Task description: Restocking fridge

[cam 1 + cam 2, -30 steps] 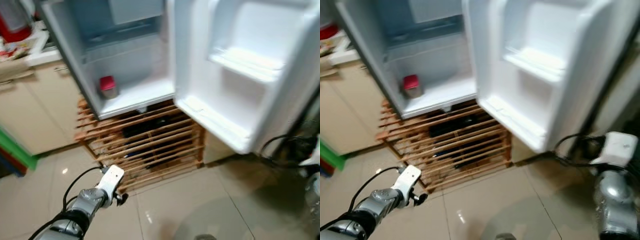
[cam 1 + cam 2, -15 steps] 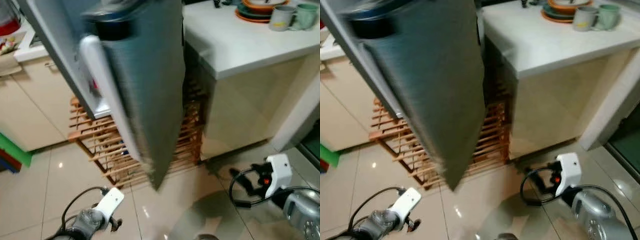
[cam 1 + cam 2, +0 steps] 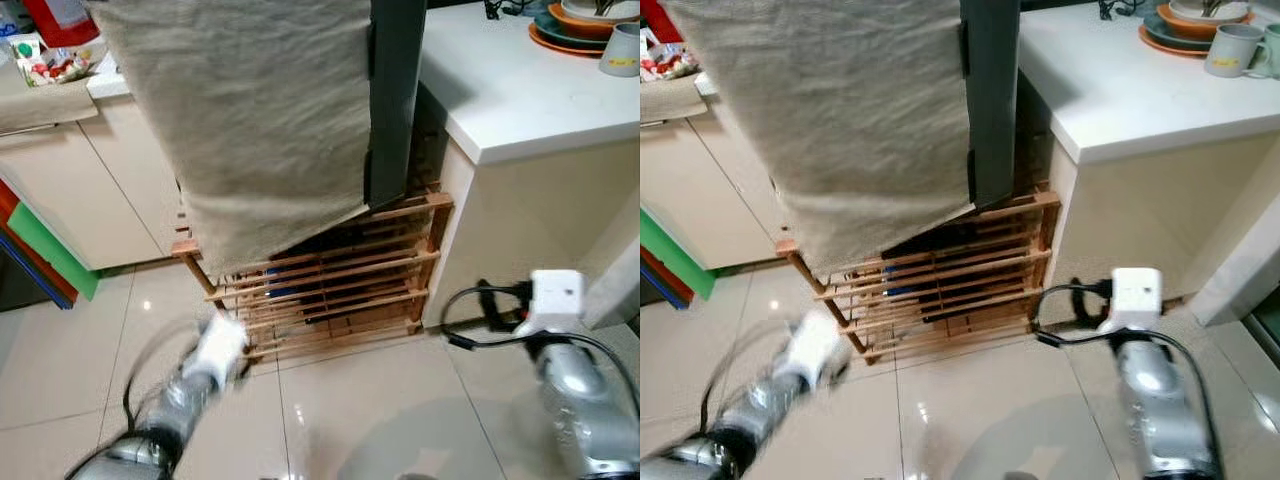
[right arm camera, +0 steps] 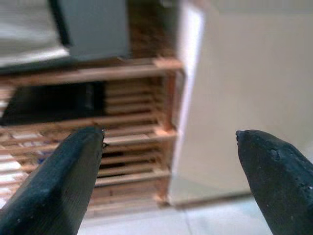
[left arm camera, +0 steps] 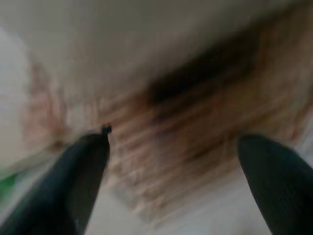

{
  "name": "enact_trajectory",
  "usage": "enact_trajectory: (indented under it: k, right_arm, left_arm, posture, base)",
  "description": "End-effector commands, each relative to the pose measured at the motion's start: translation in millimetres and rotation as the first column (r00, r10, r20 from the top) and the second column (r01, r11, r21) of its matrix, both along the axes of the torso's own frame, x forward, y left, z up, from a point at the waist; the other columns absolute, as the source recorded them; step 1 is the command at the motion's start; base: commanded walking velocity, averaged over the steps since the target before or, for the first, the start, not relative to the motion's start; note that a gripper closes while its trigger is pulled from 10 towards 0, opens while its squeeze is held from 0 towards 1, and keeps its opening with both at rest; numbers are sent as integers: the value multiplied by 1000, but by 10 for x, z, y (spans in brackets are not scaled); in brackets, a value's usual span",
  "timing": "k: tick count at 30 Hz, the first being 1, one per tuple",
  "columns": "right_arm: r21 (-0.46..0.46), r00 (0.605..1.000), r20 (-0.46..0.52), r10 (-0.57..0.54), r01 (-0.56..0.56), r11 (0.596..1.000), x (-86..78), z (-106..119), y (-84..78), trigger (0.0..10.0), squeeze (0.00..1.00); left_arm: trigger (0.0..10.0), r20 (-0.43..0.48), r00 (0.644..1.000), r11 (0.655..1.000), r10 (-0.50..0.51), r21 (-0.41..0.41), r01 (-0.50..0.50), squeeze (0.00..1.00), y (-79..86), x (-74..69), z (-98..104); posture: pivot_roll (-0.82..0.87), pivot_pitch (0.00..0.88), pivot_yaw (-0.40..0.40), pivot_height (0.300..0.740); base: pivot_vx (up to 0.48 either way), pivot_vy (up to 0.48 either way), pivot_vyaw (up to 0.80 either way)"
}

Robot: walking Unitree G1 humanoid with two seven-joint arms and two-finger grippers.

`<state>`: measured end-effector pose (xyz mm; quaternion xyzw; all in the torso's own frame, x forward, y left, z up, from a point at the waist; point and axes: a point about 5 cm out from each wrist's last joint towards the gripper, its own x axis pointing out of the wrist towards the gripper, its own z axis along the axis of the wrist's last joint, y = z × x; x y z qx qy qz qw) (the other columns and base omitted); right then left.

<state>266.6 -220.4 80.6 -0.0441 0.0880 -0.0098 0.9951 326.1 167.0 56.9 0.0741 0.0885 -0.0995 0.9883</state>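
While both arms hang low over the floor, notes on the present state:

Fridge [image 3: 392, 100]: grey, door closed, standing on a wooden slatted rack [image 3: 330, 275]; a beige cloth [image 3: 250, 120] drapes over its front face and hides any handle.

Left gripper [image 5: 171, 181]: fingers spread wide, nothing between them, pointed at the rack (view badly blurred).

Right gripper [image 4: 171, 186]: fingers likewise well apart and empty, aimed at the rack's corner beside the pale counter side [image 4: 244, 98].

Handling, fridge door (judgement): stiff and fairly heavy, probably held by a seal, so needs a firm steady pull at the free vertical edge. The cloth is soft and loose; gripping through it would likely slip, so the edge below or beside the cloth looks better.

Materials: rack of thin light-wood slats, open gaps, dark items inside too unclear to name. Floor [image 3: 380, 400] glossy beige tile, reflective, likely slick. Counter [image 3: 520, 90] smooth white top carrying stacked plates [image 3: 570, 25] and a mug [image 3: 1237, 48].

Restock items: none identifiable near either gripper.
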Motion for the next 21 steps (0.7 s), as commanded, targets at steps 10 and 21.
enact_trajectory:
  k: [10,21]
  right_arm:
    - [-25,996,76,44,-42,999,151,146,101,10000,0]
    - [-16,996,62,71,-70,997,168,101,143,10000,0]
  left_arm:
    - [10000,340,939,949,51,-309,61,0,-295,43,839]
    - [10000,288,955,941,78,-338,25,0,-213,-98,894]
  posture:
    - [-142,0,-2,740]
    - [-116,0,-7,740]
  base:
    - [0,96,0]
    - [0,480,-548]
